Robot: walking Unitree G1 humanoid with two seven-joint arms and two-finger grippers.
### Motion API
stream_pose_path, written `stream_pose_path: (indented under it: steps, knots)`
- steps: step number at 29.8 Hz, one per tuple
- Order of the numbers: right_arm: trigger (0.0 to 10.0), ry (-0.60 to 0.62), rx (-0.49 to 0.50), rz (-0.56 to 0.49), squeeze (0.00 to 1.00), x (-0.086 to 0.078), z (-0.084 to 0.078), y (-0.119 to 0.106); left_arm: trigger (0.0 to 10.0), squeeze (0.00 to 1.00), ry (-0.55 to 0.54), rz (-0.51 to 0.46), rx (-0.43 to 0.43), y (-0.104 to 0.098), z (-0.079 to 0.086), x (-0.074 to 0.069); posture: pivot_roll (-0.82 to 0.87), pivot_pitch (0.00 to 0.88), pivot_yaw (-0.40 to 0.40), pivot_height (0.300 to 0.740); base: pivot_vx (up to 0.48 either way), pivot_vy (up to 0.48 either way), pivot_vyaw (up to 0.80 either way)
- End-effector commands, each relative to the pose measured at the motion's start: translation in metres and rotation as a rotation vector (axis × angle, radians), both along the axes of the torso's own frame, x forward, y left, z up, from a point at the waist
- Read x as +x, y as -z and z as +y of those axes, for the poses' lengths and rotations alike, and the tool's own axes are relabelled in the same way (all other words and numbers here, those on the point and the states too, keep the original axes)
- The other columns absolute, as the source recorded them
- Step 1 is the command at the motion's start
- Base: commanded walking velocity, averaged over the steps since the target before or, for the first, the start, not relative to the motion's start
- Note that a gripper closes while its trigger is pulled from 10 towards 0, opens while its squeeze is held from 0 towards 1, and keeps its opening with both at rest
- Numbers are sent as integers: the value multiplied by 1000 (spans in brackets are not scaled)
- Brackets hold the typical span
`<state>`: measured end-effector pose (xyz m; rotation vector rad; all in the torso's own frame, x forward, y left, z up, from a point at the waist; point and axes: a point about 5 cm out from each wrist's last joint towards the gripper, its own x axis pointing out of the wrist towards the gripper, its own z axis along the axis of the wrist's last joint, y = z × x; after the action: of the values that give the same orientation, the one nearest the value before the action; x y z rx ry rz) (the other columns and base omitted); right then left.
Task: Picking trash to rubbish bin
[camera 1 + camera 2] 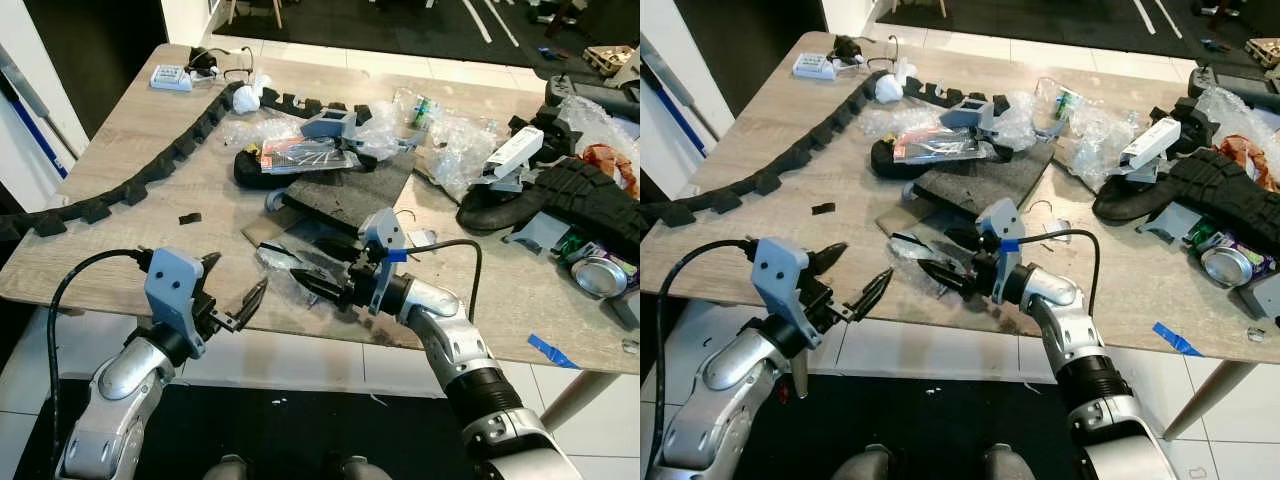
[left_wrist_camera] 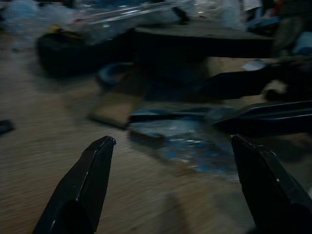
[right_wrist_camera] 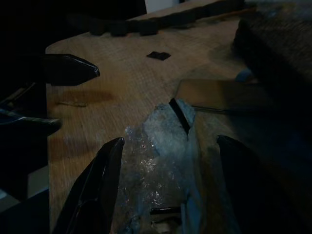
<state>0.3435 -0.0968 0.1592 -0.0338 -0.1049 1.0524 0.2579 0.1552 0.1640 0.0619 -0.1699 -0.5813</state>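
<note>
A crumpled clear plastic wrapper [image 1: 283, 264] lies on the wooden table [image 1: 100, 250] close to its front edge. My right gripper [image 1: 308, 260] is low over the table, open, with one black finger on each side of the wrapper [image 3: 156, 161]. I cannot tell whether the fingers [image 3: 97, 190] touch it. My left gripper [image 1: 238, 275] hangs open at the table's front edge, just left of the wrapper and pointing at it. In the left wrist view the wrapper [image 2: 190, 146] lies ahead of the spread left fingers [image 2: 83, 190], nothing between them.
A dark foam slab [image 1: 350, 190] and a flat brown card [image 1: 902, 218] lie just behind the wrapper. A black cable chain [image 1: 150, 170] runs along the left. Plastic bags [image 1: 450, 140], a black shoe with a treaded sole and a can [image 1: 600, 275] crowd the right side.
</note>
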Motion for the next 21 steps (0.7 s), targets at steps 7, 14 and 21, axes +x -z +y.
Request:
stream_pose_path:
  steps: [7,14,21]
  knots:
    - [10000,-41,-116,61,0,-2,0,19,10000,0,108,43,10,3,-15,-10,31,283,-68,740,0,0,0]
    - [8392,-40,-143,65,0,-1,-1,22,10000,0,111,47,11,4,-16,-9,29,275,-69,740,0,0,0]
    - [0,-18,-157,55,0,4,-4,19,10000,0,107,50,20,4,-17,-7,27,259,-70,740,0,0,0]
